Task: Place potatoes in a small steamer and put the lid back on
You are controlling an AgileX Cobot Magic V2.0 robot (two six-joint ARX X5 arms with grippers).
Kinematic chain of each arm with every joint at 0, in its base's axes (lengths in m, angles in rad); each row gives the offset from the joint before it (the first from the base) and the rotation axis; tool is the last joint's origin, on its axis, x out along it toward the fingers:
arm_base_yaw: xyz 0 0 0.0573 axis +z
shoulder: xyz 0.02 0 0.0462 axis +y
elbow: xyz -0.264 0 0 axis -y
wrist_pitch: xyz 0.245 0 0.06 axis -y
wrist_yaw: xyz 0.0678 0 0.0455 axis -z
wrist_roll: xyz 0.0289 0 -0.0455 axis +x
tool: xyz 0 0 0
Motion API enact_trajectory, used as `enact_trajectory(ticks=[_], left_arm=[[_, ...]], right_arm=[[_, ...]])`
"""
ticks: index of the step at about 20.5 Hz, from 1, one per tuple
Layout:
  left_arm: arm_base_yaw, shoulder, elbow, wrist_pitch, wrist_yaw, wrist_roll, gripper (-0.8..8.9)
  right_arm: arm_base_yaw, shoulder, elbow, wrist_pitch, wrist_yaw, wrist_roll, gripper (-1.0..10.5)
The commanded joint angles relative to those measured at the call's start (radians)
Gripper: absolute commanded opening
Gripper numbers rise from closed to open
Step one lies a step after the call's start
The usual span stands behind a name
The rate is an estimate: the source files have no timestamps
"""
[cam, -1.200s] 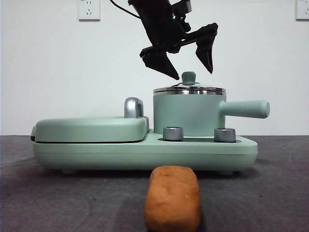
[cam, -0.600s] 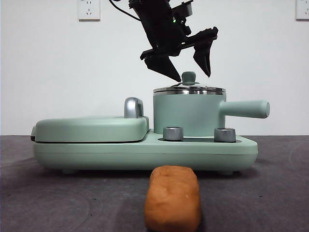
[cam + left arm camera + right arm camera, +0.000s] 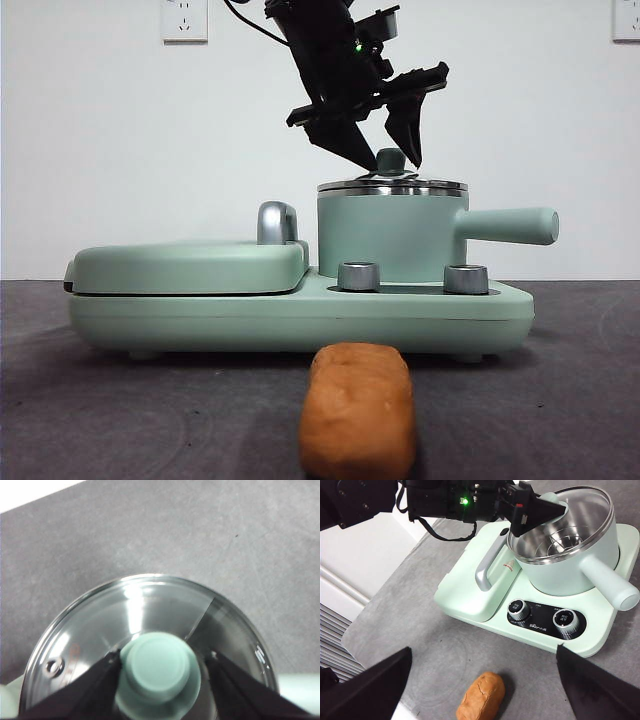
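The small steamer [image 3: 392, 235] stands on the right half of a mint-green cooker base [image 3: 300, 312], its straight handle pointing right in the front view. The lid [image 3: 145, 640] sits on its steel rim, flat and level, closing the pot. Through the glass, the right wrist view shows a bare steel interior with a wire rack at the bottom; no food is visible inside. On the left half of the base lies the flat griddle cover [image 3: 190, 265], shut, with its chrome handle [image 3: 276, 222] standing beside the pot. Two steel dials [image 3: 359, 276] face the near side of the base.

The potato [image 3: 358, 420] lies on the dark grey tabletop [image 3: 120, 410], just near of the cooker base and apart from it, under the pot's left part. In the front view its rounded end faces the camera, so its long axis runs near to far; in the right wrist view it lies slightly angled.

The left pincer [image 3: 388, 158] hangs directly above the pot, well above and farther back than the potato. Its jaws are spread and straddle the lid's green knob [image 3: 157, 667], one on each side; whether they touch it is hard to tell, and they are not clenched on it.

The right pincer [image 3: 482, 690] waits high over the near tabletop, jaws wide apart and grasping nothing, with the potato lying below between them.
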Motion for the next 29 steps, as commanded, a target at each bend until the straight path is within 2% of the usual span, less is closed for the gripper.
enact_trajectory(ticks=[1,3,6,9,13,18,23,29], left_arm=[[-0.007,0.029,0.029,0.035,0.004,0.009,1.77],[-0.007,0.029,0.029,0.033,0.004,0.009,1.72],[-0.007,0.029,0.029,0.014,0.004,0.009,0.5],[-0.008,0.029,0.029,0.016,0.004,0.008,0.14],[-0.008,0.013,0.042,0.029,0.004,0.008,0.14],[-0.007,-0.002,0.172,-0.053,0.004,0.01,0.15],[0.006,-0.002,0.315,-0.18,0.004,0.013,0.14],[0.077,-0.053,0.331,-0.216,0.004,0.036,0.14]], right_arm=[[0.001,0.005,0.02,0.006,0.0,0.003,4.6],[0.001,0.005,0.02,0.005,0.0,0.003,4.6],[0.001,0.005,0.02,-0.001,0.0,0.003,4.6],[0.001,0.005,0.02,-0.001,0.0,0.004,4.6],[0.004,0.005,0.02,0.0,0.0,0.005,4.6],[0.058,0.012,0.027,0.0,0.011,0.03,4.6],[0.188,0.073,0.098,-0.001,0.167,0.073,4.6],[0.407,0.22,0.156,0.0,0.335,0.184,4.6]])
